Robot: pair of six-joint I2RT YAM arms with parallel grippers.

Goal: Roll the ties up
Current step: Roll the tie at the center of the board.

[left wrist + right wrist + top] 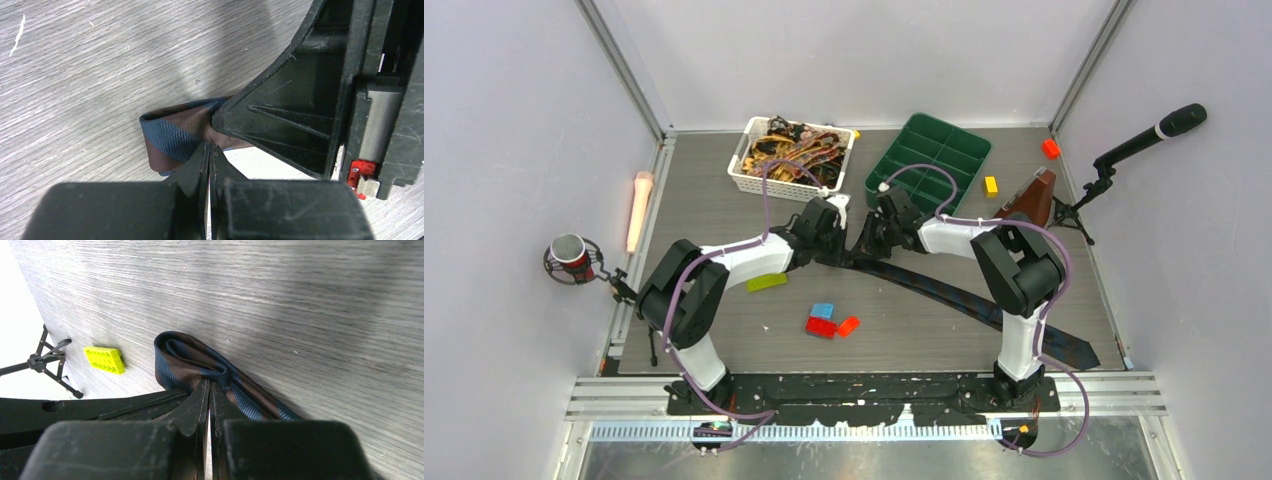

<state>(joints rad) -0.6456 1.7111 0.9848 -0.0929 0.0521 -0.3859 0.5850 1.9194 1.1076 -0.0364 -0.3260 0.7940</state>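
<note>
Two grippers meet at the middle of the table [714, 215]. Left gripper [209, 146] and right gripper [209, 384]: fingers pinched tight on the folded end of one navy-and-brown striped tie [185, 365], tail trailing to the near right edge. One white basket [754, 183] holds tangled ties [794, 145], number unclear.

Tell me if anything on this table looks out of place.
Stray toy pieces clutter the table around the striped tie: red brick, blue brick, lime brick, yellow brick. None belongs to tie rolling.
</note>
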